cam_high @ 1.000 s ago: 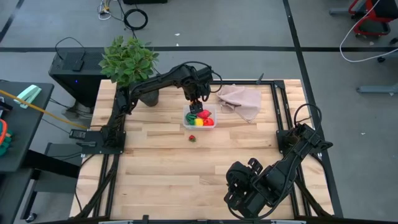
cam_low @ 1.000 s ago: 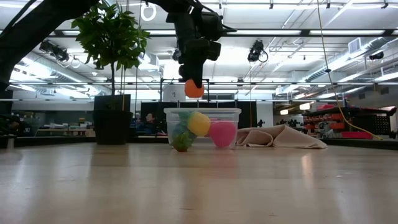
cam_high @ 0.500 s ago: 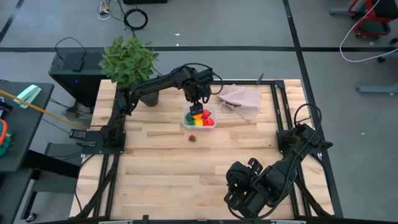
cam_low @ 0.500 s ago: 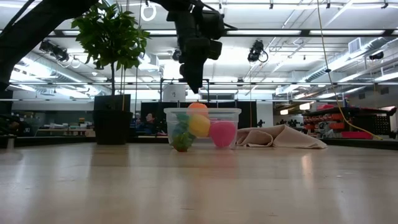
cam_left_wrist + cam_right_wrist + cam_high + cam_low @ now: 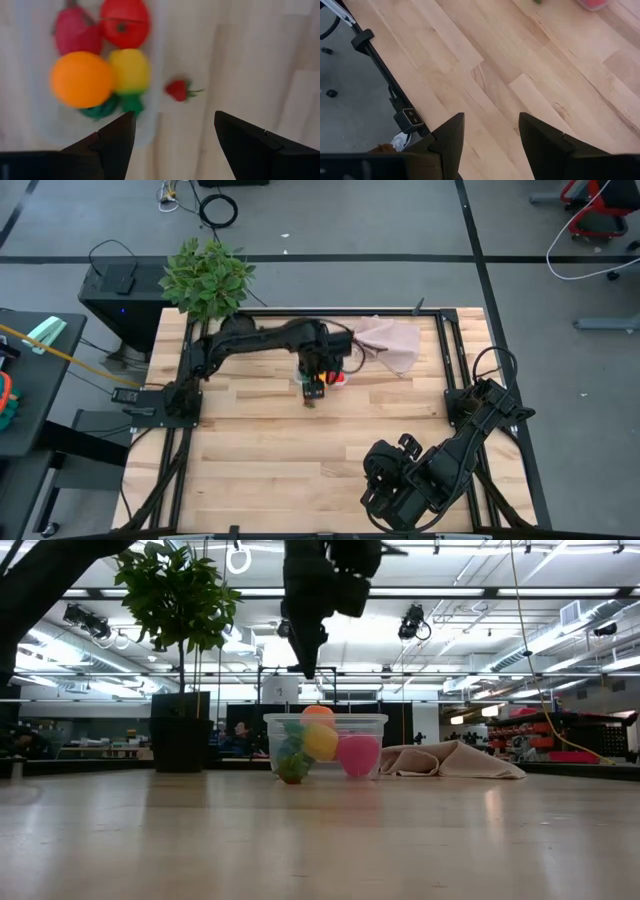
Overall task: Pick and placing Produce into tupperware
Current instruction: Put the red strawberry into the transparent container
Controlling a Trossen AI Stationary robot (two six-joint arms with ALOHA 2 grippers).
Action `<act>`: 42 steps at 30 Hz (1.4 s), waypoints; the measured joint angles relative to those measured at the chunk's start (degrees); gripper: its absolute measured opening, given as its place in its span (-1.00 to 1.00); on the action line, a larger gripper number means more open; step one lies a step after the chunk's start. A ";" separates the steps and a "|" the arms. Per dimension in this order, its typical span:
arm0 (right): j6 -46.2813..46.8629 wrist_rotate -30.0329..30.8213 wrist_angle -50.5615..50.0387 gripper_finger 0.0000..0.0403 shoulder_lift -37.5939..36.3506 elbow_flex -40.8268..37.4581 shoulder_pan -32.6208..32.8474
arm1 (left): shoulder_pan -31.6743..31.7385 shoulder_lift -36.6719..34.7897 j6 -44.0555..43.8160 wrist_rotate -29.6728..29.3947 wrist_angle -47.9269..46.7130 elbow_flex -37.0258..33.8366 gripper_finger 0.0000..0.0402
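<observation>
Left gripper (image 5: 172, 137) hangs above the table with its fingers apart and nothing between them, right over the near edge of the clear box (image 5: 150, 127). Inside the box sit five pieces of produce: an orange (image 5: 81, 79), a yellow one (image 5: 130, 71), a red tomato (image 5: 125, 22), a darker red one (image 5: 76, 32) and something green (image 5: 97, 107) tucked underneath. From table level the box (image 5: 325, 745) looks well filled, the orange ball (image 5: 319, 713) riding on top.

One piece is out: a small red strawberry (image 5: 176, 90) lying on the bare wood just beside the box wall, not touching it as far as I can tell. From overhead it (image 5: 310, 401) sits at about six o'clock from the box (image 5: 335, 377), and the left gripper (image 5: 315, 383) is nearly over it.

The strawberry lies just ahead of the open fingers, roughly midway between them. Its green stalk points sideways, away from the box, so its long axis runs across the gap between the jaws.

The left arm is clearly the nearer one. The right gripper (image 5: 487, 137) waits high above the table's near edge, around five o'clock, well apart, fingers parted and empty.

My read: a drop straight down should take it.
</observation>
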 joint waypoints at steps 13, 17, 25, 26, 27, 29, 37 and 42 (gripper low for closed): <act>-0.18 0.00 -0.03 -0.03 0.00 -0.01 1.35 | -6.57 0.00 -7.50 0.01 3.82 -0.93 0.35; 0.27 0.00 -0.03 -0.03 0.00 -0.01 2.30 | -8.25 0.03 -10.65 -2.32 4.78 -4.50 0.34; 0.32 0.02 0.00 -0.03 0.00 -0.01 2.43 | -12.34 0.08 -16.65 -11.22 11.12 -16.17 0.34; 0.31 0.02 -0.01 -0.03 0.00 -0.01 2.49 | -12.84 0.11 -17.19 -12.89 11.91 -17.32 0.34; 0.29 0.00 -0.01 -0.03 0.00 -0.01 2.49 | -13.26 0.11 -18.01 -14.99 12.98 -18.31 0.34; 0.27 0.02 0.01 -0.03 0.00 -0.01 2.49 | -14.07 0.09 -20.14 -20.54 14.31 -19.88 0.32; 0.33 -1.68 0.01 -0.03 0.00 -0.01 2.24 | -16.61 0.04 -25.71 -27.93 17.64 -21.19 0.19; 0.33 -4.59 0.01 -0.03 0.00 -0.01 2.06 | -17.47 0.04 -26.89 -27.99 19.13 -21.19 0.13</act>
